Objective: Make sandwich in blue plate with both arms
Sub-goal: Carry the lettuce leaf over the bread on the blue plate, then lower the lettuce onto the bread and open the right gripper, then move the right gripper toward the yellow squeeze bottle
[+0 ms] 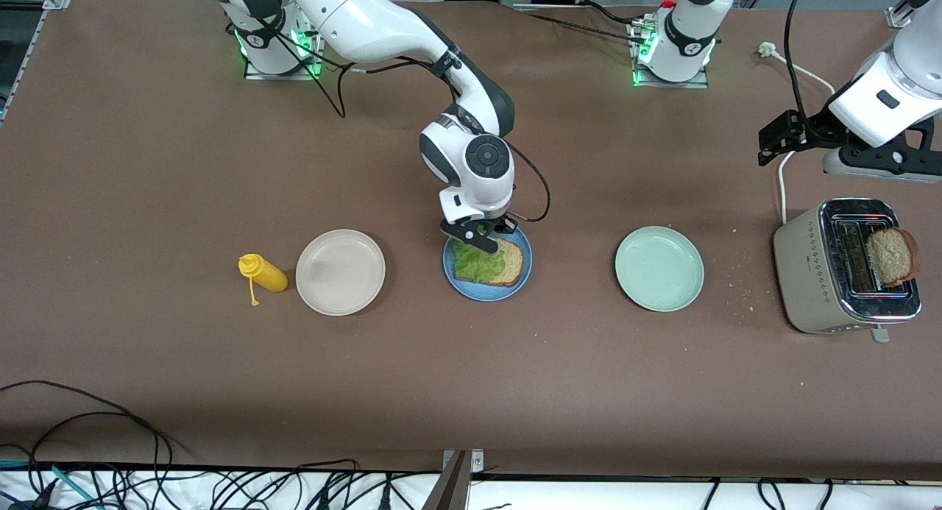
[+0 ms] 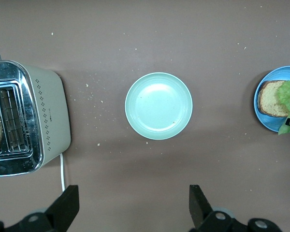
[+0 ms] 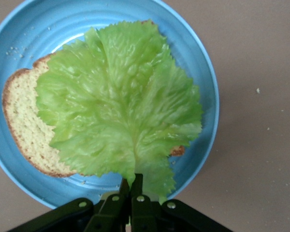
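We see the big brown table point(image 1: 147, 201) best in the front view, with both arms over it. The blue plate point(image 1: 471, 289) sits in the middle of the row of things, and we use it as our landmark. Only the front view shows the beige plate point(image 1: 340, 271) and the yellow bottle point(image 1: 263, 274), both toward the right arm's end from the blue plate. The toaster point(image 1: 817, 274) is well apart from the blue plate, at the left arm's end, with a slice of bread point(image 1: 892, 255) sticking up out of it. The mint-green plate point(image 1: 659, 268) lies between the toaster and the blue plate.

The left wrist view looks down on the mint-green plate point(image 2: 158, 106), with a toaster point(image 2: 48, 121) at one edge and the blue plate point(image 2: 261, 113) at the other. There is lots of bare table around each plate and crumbs near the toaster.

The right wrist view shows the food up close. One brown bread slice point(image 3: 24, 130) lies flat on the blue plate point(image 3: 203, 72). A ruffled green lettuce leaf point(image 3: 121, 106) covers most of it and hangs past the crust.

The right gripper point(image 3: 131, 186) is just over the plate's rim, its fingers pinched tight on the leaf's stem end.

The left gripper point(image 1: 773, 138) waits up in the air above the table, close to the toaster, fingers spread wide and holding nothing.
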